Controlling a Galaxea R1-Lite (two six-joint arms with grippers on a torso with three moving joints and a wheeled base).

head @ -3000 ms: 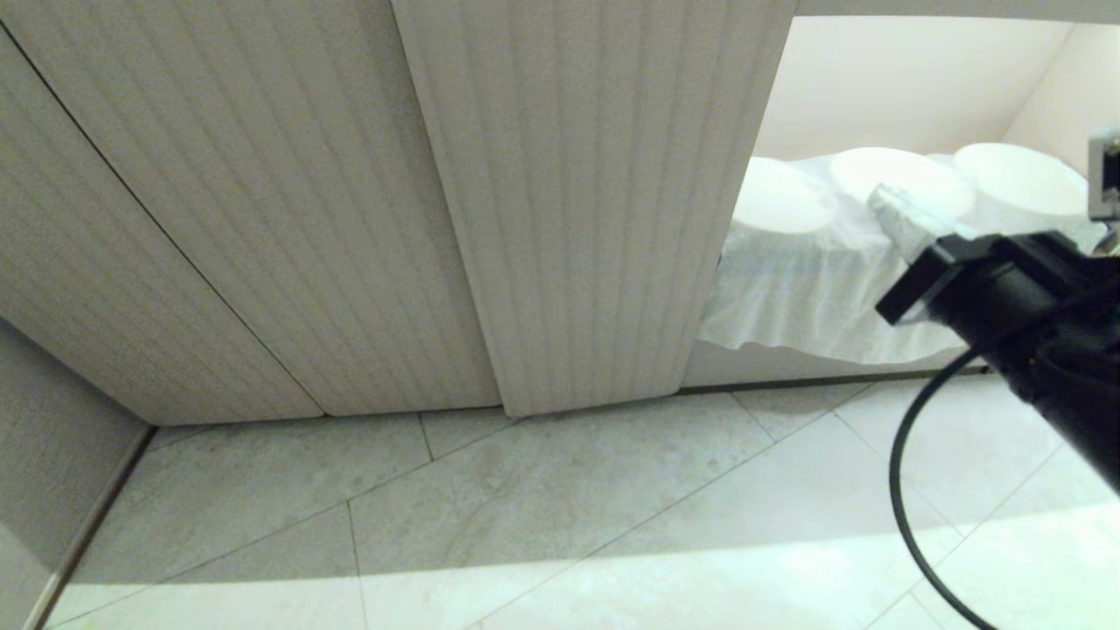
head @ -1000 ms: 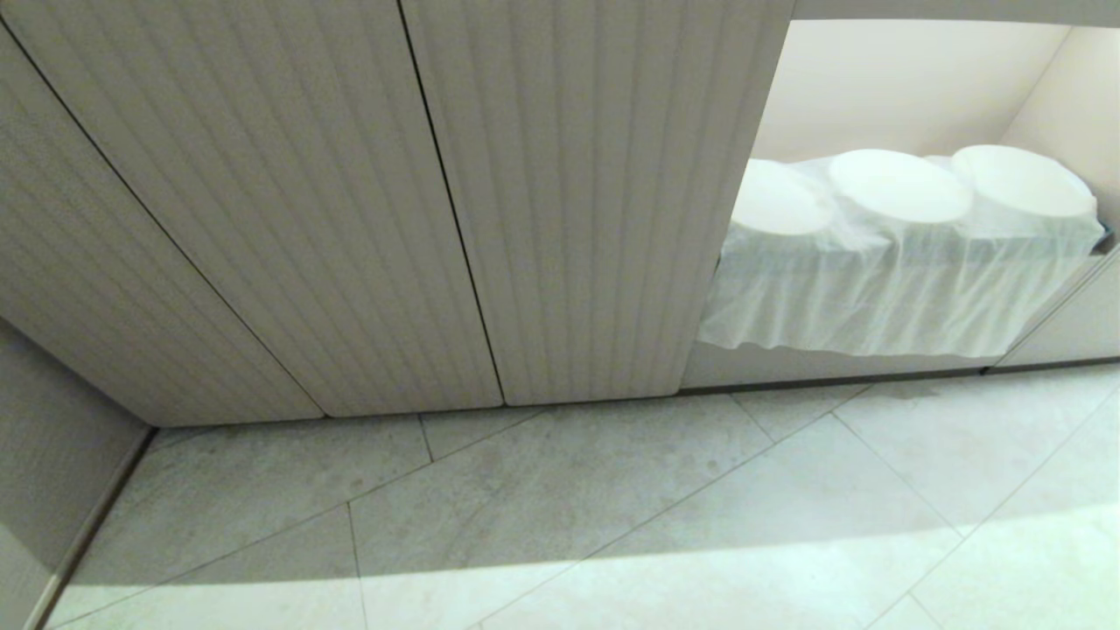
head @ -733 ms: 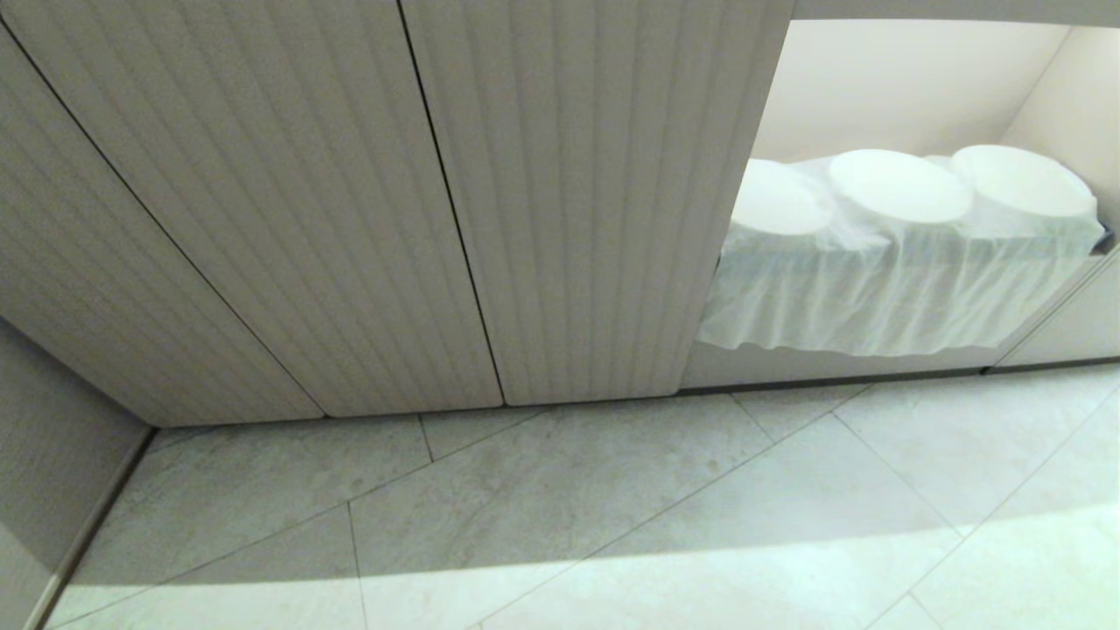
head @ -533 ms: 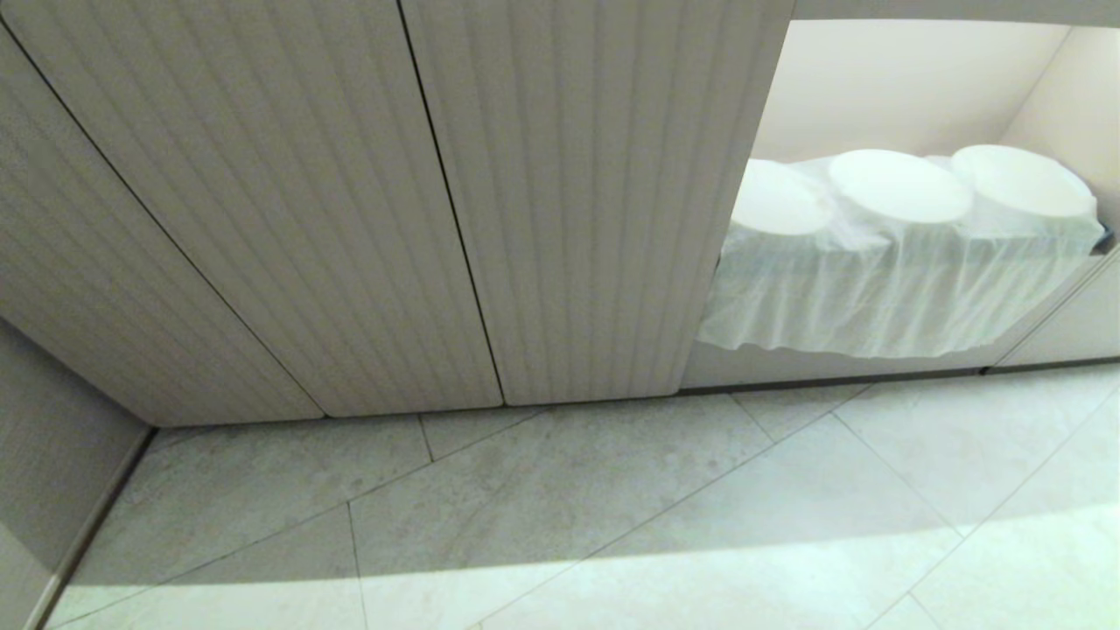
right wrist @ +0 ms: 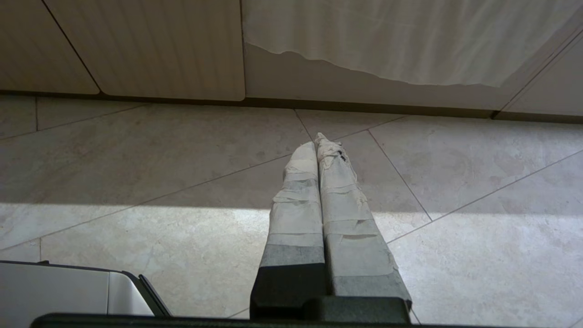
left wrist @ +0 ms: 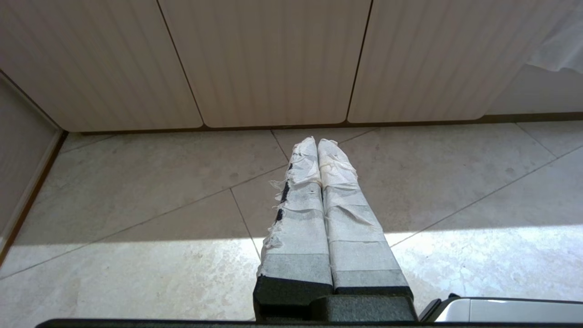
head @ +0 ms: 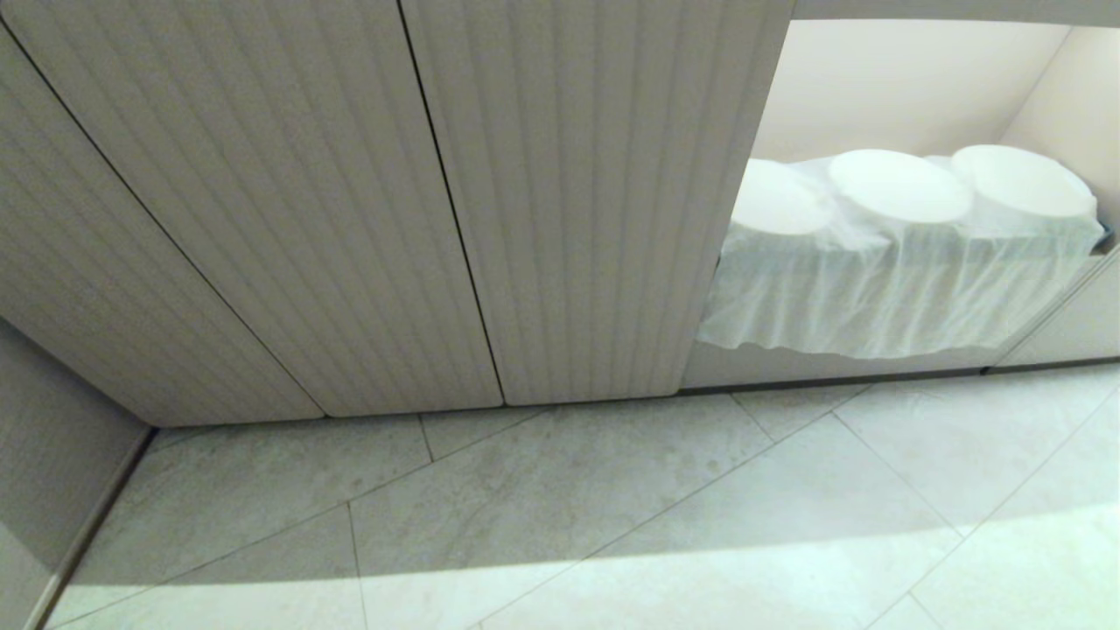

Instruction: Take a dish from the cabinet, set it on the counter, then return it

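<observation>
The cabinet point(head: 569, 219) fills the head view with its pale ribbed doors all shut flush, so its inside and the dish are hidden. The counter is out of view. Neither arm shows in the head view. My left gripper point(left wrist: 317, 142) hangs low over the floor tiles in front of the cabinet doors point(left wrist: 268, 64), its tape-wrapped fingers pressed together and empty. My right gripper point(right wrist: 316, 140) hangs the same way, shut on nothing, facing the door's edge point(right wrist: 159, 45) and the hanging cloth point(right wrist: 410, 41).
To the right of the doors is a bright cream niche point(head: 892, 87) with three white round shapes point(head: 899, 185) on a thin white cloth point(head: 875, 289) that drapes over its front. Grey floor tiles point(head: 612, 507) lie before the cabinet. A wall panel point(head: 52, 420) closes the left side.
Three seconds ago my right arm reached in at the right of the head view and the right door stood slightly ajar. Now the door is flush and the arm is gone from that view.
</observation>
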